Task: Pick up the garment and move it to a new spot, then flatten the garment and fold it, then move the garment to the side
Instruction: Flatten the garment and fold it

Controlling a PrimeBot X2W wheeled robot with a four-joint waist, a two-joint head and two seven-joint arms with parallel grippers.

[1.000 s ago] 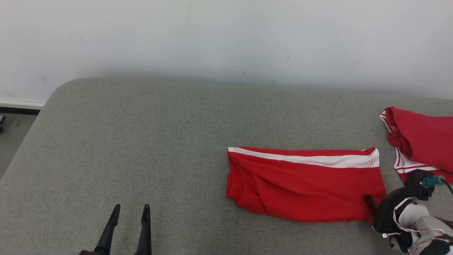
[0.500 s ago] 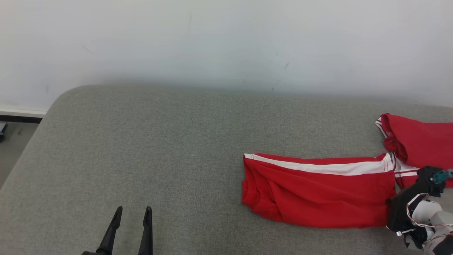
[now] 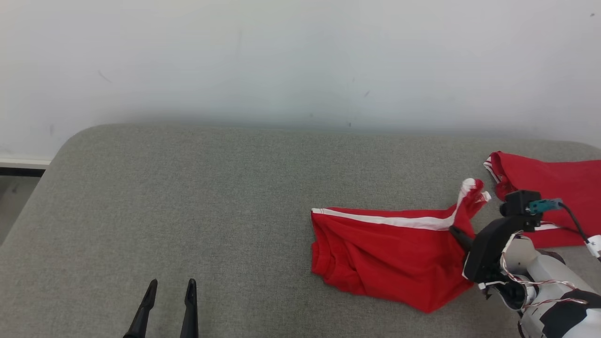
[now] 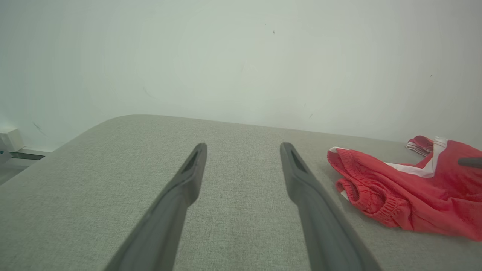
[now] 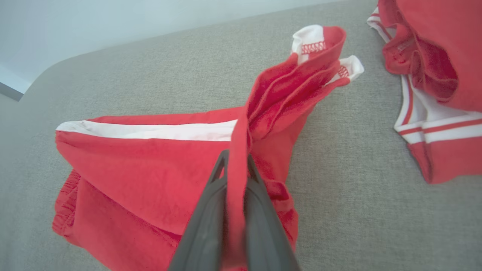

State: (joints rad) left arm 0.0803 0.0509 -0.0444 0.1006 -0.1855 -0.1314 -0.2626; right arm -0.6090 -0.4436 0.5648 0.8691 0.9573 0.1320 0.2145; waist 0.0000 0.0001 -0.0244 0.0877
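right end effector [image 5: 235, 160]: clenched on red garment [image 3: 385, 249] edge | left end effector [image 3: 170, 287]: released, over grey cushion [image 3: 188, 188]

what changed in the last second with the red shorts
The right gripper closed on the right end of the folded red shorts and lifted it off the grey cushion, bunching it. The left gripper stayed open; the other red garment stayed put.
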